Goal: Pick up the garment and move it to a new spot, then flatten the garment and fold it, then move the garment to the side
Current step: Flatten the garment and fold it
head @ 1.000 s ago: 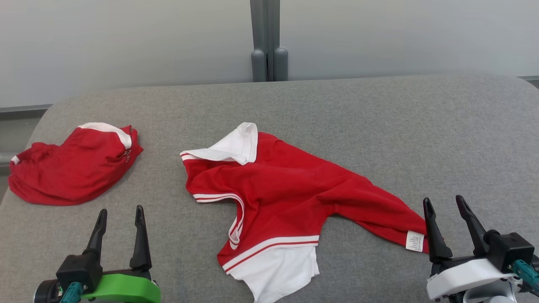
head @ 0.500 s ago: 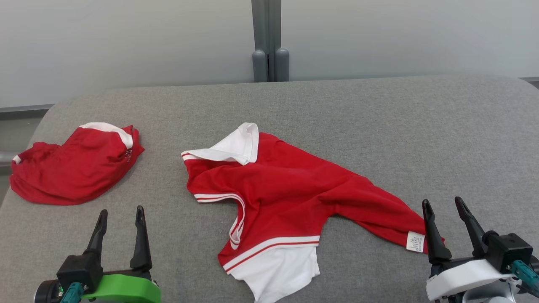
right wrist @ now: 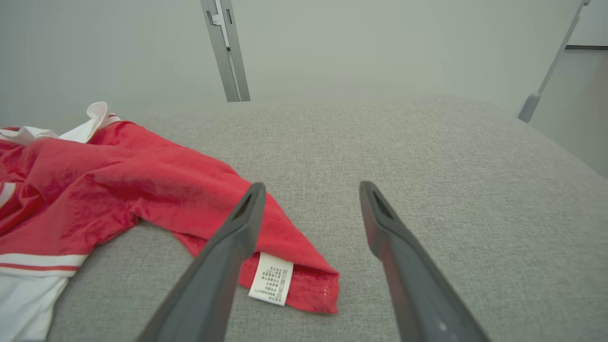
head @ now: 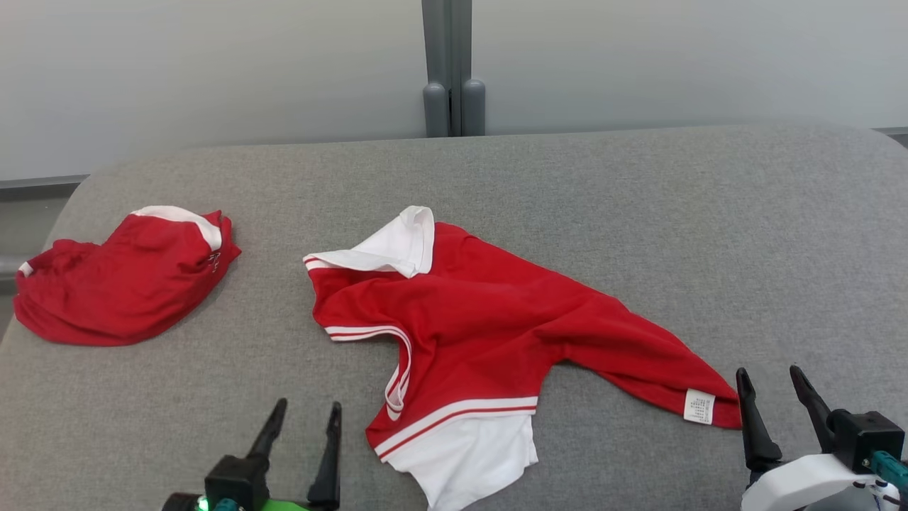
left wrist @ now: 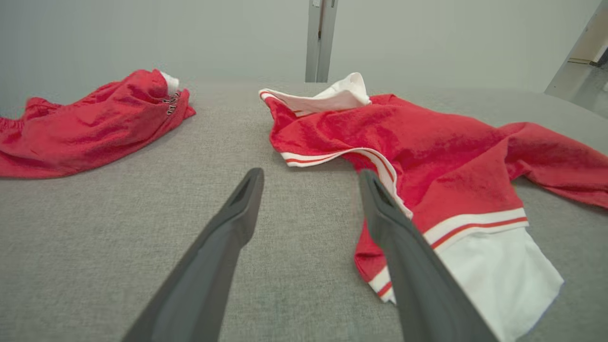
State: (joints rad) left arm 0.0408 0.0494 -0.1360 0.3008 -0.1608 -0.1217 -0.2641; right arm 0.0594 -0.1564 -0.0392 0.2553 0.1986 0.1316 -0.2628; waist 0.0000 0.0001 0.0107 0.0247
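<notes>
garment [head: 489, 319] crumpled | left gripper [head: 308, 404], right gripper [head: 768, 370] both spread, empty | pinch striped hem [head: 454, 419] and tag corner [head: 699, 407], lift evenly

Light: bright, even, diffuse. Shadows: you see soft, thin ones along near edges of the garment [head: 489, 319]. Focus: head view sharp. Wrist views: upright post [right wrist: 227, 52] leans, wide-angle distortion

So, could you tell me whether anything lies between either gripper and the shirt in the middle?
Nothing visible does: only bare grey surface separates the left gripper from the shirt, and no gap shows between the right gripper and the sleeve end. The other red garment lies apart.
</notes>
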